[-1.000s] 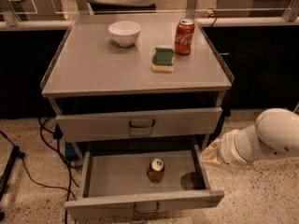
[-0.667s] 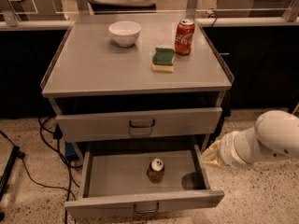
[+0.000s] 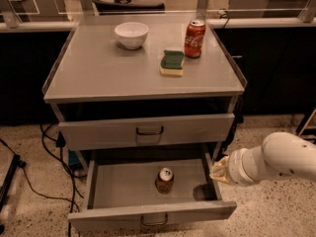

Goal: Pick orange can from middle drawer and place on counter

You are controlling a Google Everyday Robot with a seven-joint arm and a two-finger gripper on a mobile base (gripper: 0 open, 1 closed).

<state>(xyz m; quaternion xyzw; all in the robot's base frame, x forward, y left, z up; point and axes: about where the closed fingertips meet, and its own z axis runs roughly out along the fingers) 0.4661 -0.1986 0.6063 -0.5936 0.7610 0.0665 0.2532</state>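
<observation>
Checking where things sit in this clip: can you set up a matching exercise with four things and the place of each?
Things:
1. orange can
2. bowl
3. sponge
4. gripper

Places:
A. on the counter, back left
B. low, beside the right side of the open middle drawer
C. standing inside the middle drawer
D. on the counter, next to the red can

Pairs: 1-C, 2-A, 3-D, 4-B
</observation>
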